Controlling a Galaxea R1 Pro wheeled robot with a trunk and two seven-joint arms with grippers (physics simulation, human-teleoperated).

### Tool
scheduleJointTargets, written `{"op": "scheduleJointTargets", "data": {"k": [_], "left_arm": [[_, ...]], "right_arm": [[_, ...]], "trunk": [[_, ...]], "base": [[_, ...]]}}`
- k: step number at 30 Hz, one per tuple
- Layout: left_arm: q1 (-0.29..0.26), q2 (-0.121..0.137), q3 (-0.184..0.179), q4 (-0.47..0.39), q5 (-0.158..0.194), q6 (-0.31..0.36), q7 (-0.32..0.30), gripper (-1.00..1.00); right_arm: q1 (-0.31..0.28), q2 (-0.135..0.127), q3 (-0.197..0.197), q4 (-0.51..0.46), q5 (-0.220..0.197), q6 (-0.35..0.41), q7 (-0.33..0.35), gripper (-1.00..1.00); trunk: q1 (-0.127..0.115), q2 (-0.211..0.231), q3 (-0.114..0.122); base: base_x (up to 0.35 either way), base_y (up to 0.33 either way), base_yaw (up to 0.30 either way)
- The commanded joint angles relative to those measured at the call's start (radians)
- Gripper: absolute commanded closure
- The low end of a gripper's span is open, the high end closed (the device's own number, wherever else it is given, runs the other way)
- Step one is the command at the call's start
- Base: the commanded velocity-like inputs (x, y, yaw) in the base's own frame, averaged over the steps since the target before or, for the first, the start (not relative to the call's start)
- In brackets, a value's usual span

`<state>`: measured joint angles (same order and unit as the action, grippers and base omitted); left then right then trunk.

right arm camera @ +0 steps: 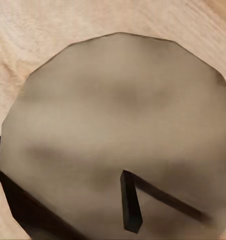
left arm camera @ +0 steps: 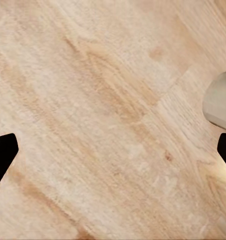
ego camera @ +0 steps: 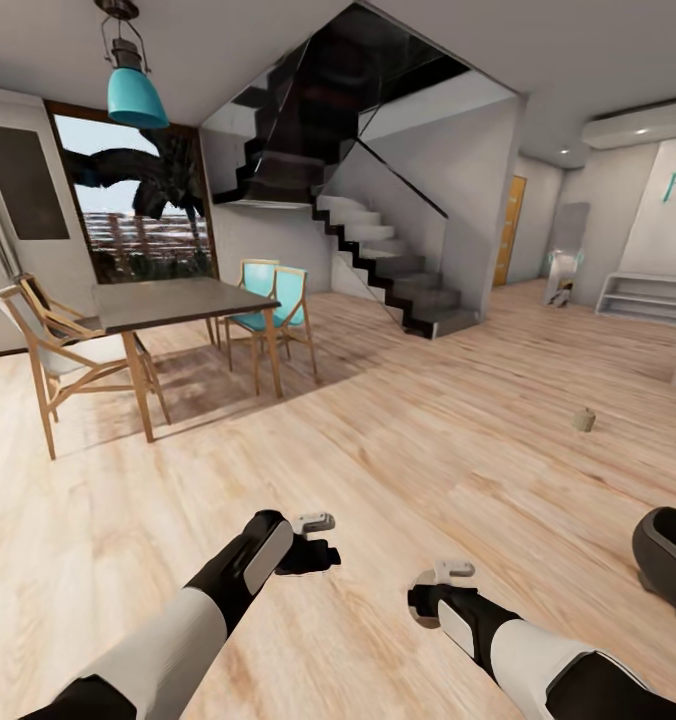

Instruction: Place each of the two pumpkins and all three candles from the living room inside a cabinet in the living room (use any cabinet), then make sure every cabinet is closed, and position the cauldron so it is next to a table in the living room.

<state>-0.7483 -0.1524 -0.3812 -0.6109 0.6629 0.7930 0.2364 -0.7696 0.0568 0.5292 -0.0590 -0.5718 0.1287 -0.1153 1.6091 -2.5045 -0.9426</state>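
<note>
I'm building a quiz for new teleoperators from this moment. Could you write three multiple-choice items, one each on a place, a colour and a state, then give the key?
1. Where is the far candle?
A. on the wooden floor
B. on the dining table
C. on the stairs

2. What colour is the hanging lamp?
A. red
B. teal
C. yellow

3. What is the right gripper doing?
A. hanging empty
B. holding a pumpkin
C. holding a candle

Key: A, it stands alone on the floor at the head view's right; B, its shade is teal; C, the right wrist view has a cream cylinder top with a dark wick close up between the fingers.
</note>
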Motion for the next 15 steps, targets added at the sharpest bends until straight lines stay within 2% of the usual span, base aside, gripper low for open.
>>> {"op": "scheduleJointTargets", "data": {"k": [1,10,15], "left_arm": [[0.0,0.001,-0.004,-0.001,0.011,0.002,0.009,-1.0],[0.0,-0.001,-0.004,-0.001,0.011,0.002,0.009,-1.0],[-0.001,-0.001,-0.004,-0.001,0.011,0.002,0.009,-1.0]], "right_arm": [[0.0,0.0,0.009,-0.002,-0.007,0.006,-0.006,1.0],[0.0,0.0,0.009,-0.002,-0.007,0.006,-0.006,1.0],[0.0,0.0,0.009,-0.002,-0.007,0.006,-0.006,1.0]], "trunk": [[0.0,0.0,-0.001],[0.0,0.0,-0.001],[0.0,0.0,-0.001]], "base": [[0.308,0.113,-0.012],[0.308,0.113,-0.019],[0.308,0.112,-0.183]]}}
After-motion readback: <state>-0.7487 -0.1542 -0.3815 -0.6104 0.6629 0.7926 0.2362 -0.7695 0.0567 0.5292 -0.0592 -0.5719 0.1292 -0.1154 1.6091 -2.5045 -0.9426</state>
